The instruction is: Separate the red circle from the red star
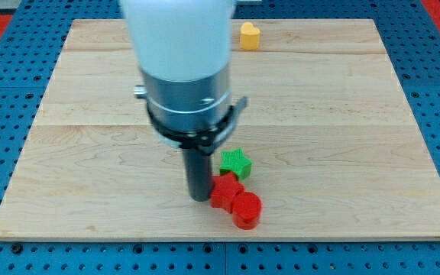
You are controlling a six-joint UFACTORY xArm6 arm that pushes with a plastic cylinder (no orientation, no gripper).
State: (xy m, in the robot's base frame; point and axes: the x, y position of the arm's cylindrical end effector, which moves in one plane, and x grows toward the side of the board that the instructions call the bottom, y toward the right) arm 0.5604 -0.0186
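The red star (pixel 224 191) lies near the view's bottom middle of the wooden board (pixel 342 114). The red circle (pixel 246 210) touches it on its lower right. A green star (pixel 235 163) sits just above the red star, touching or nearly touching it. My tip (pixel 198 197) is the lower end of the dark rod, standing right against the red star's left side. The red circle is on the far side of the star from my tip.
A yellow block (pixel 250 36) sits near the board's top edge, right of the arm's white body (pixel 178 46). The arm's body hides part of the board's upper middle. Blue pegboard surrounds the board.
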